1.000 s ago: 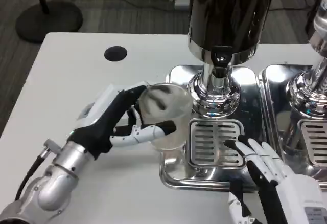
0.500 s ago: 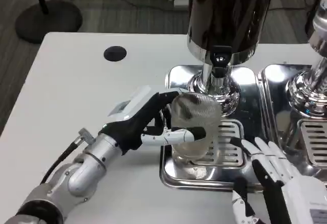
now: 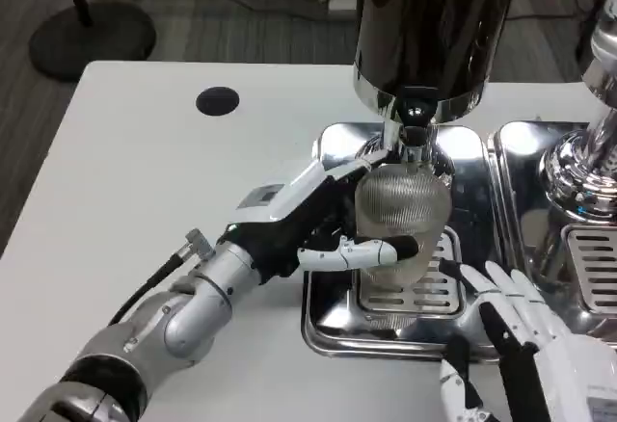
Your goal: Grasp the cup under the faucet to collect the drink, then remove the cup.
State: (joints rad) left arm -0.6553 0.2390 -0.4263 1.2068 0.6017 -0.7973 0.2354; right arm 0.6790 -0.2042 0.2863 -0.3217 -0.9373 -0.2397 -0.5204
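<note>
The left hand (image 3: 323,224) grips a clear ribbed cup (image 3: 400,215), with its thumb laid across the cup's near side and its fingers reaching round the far left side. The cup is tilted, its mouth turned somewhat toward the camera, and it sits directly below the faucet (image 3: 415,123) of the dark drink dispenser (image 3: 434,27). Its rim is just beneath the spout. Whether it rests on the slotted grate (image 3: 410,292) below or hangs just above it cannot be told. The grate lies in a shiny metal drip tray (image 3: 333,330) on the white table (image 3: 145,181).

The silver left forearm (image 3: 174,321) runs from the near left corner up toward the tray, with a thin black cable looping beside it.

The right hand (image 3: 525,345) is at the near right, just right of the grate, over the near edge of the tray. Its fingers are straight and spread, and it holds nothing. The fingertips (image 3: 472,276) point toward the far left and come close to the cup's base; they seem apart from it.

A second chrome dispenser base (image 3: 583,176) stands on its own tray at the far right. A round black disc (image 3: 218,101) is set in the tabletop at the far left, well apart from the cup.
</note>
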